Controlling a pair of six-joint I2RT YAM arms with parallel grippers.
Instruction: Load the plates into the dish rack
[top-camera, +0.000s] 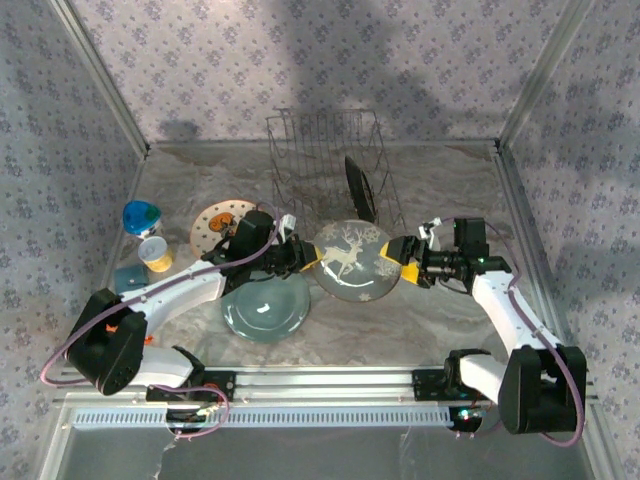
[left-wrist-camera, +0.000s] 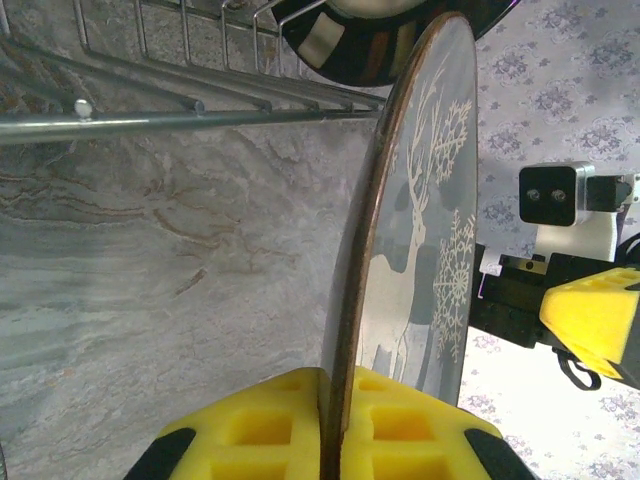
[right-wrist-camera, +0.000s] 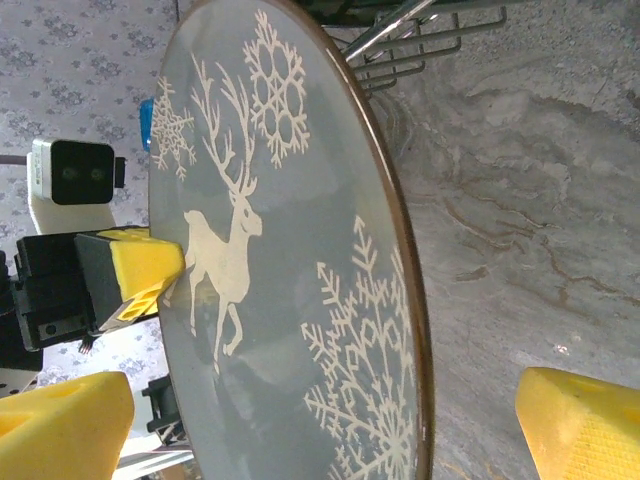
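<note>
The grey-green plate with the white deer (top-camera: 352, 260) is held above the table, in front of the dish rack (top-camera: 330, 165). My left gripper (top-camera: 311, 258) is shut on its left rim; in the left wrist view the yellow pads (left-wrist-camera: 250, 430) pinch the brown edge of this plate (left-wrist-camera: 400, 250). My right gripper (top-camera: 398, 260) stands open, with one finger (right-wrist-camera: 60, 430) on each side of the deer plate (right-wrist-camera: 290, 280) and not touching it. A glossy black plate (top-camera: 358, 188) stands upright in the rack. The pale teal plate (top-camera: 266, 305) lies flat on the table. The cream plate (top-camera: 215, 225) lies partly under my left arm.
A small blue cup (top-camera: 141, 216), a yellow-and-white cup (top-camera: 156, 254) and a blue item (top-camera: 130, 277) sit at the left. Patterned walls close in the table on three sides. The rack's wire prongs (left-wrist-camera: 180, 110) are just beyond the held plate.
</note>
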